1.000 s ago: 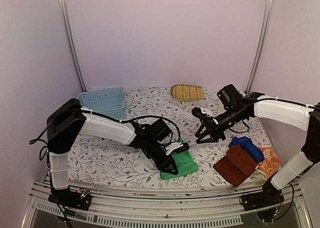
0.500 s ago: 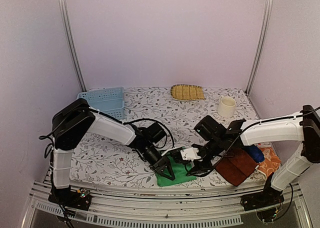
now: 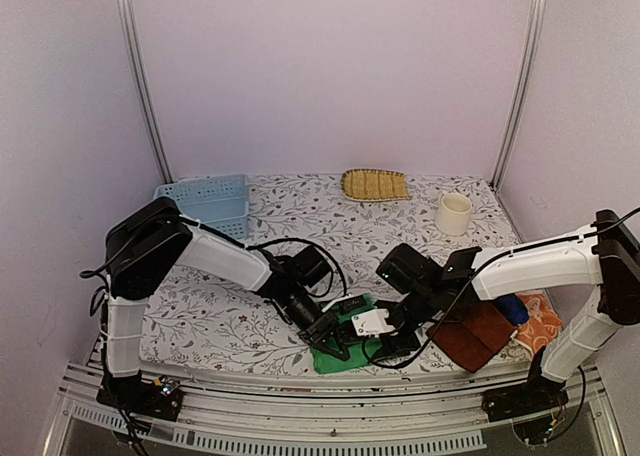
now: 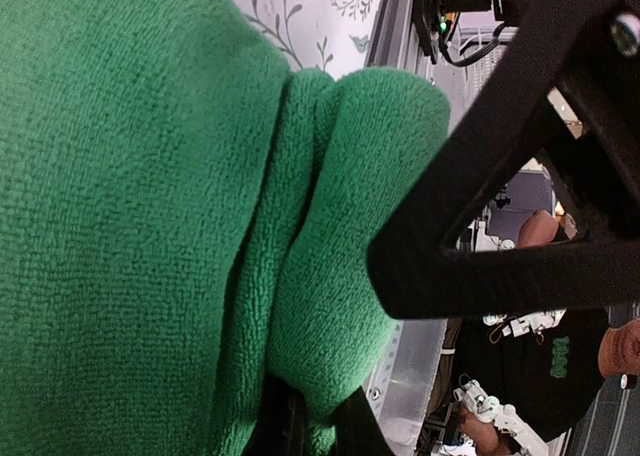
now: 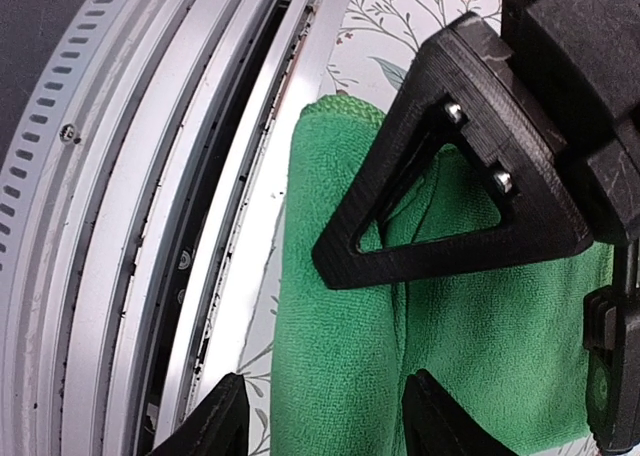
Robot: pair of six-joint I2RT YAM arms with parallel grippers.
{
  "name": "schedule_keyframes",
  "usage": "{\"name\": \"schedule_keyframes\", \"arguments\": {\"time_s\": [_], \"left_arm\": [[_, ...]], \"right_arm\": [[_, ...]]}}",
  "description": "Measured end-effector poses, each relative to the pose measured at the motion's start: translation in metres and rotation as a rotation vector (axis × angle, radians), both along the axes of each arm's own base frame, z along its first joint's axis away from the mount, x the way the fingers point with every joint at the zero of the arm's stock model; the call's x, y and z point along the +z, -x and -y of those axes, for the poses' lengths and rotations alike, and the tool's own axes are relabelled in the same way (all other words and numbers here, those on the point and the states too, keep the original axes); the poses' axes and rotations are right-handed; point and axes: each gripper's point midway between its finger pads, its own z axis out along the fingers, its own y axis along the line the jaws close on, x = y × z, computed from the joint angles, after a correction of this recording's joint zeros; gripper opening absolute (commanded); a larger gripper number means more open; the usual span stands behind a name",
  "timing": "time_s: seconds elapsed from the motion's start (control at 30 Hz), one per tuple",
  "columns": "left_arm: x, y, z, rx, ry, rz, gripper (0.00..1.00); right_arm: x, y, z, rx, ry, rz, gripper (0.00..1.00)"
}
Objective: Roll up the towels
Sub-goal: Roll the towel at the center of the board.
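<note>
The bright green towel (image 3: 330,362) lies at the table's near edge, folded, with a thick rolled edge (image 5: 340,356). My left gripper (image 3: 335,344) is shut on a fold of it; the cloth bulges between the fingers in the left wrist view (image 4: 312,426). My right gripper (image 3: 385,348) is low beside it, open, its fingertips (image 5: 215,416) straddling the towel's rolled edge. The left gripper's black triangular finger (image 5: 450,206) lies across the towel just ahead. The reddish-brown towel (image 3: 470,336), blue towel (image 3: 510,309) and orange towel (image 3: 547,321) lie at the right.
The metal rail of the table's near edge (image 5: 120,226) runs right beside the green towel. A pale blue basket (image 3: 205,201) stands at the back left, a yellow straw tray (image 3: 375,184) at the back middle, a cream cup (image 3: 453,214) at the back right.
My right arm has swung from the right down to the green towel and now sits beside the left gripper. The left gripper has stayed on the towel.
</note>
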Motion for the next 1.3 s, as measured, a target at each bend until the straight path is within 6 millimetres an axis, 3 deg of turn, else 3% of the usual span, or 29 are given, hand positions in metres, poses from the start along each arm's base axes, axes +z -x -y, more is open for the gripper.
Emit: {"name": "schedule_keyframes", "arguments": {"time_s": [0.2, 0.5, 0.73, 0.87, 1.13, 1.3], "left_arm": [[0.000, -0.002, 0.000, 0.010, 0.002, -0.005, 0.00], [-0.001, -0.003, 0.000, 0.016, 0.001, -0.006, 0.00], [0.004, -0.005, -0.007, 0.031, 0.007, 0.064, 0.41], [0.018, -0.015, -0.026, 0.110, -0.021, 0.227, 0.48], [0.060, -0.047, -0.081, 0.361, -0.019, 0.703, 0.46], [0.090, -0.011, -0.081, 0.312, 0.111, 1.011, 0.45]], "right_arm": [[-0.001, 0.010, -0.004, 0.015, 0.005, -0.021, 0.53], [-0.018, 0.005, -0.008, 0.001, 0.032, -0.005, 0.31], [-0.026, 0.005, -0.015, 0.015, 0.035, -0.036, 0.13], [-0.026, 0.008, -0.023, 0.033, 0.023, -0.138, 0.10], [-0.027, -0.005, -0.028, -0.013, 0.035, -0.516, 0.08], [-0.028, -0.013, -0.027, -0.070, 0.037, -0.783, 0.09]]}}
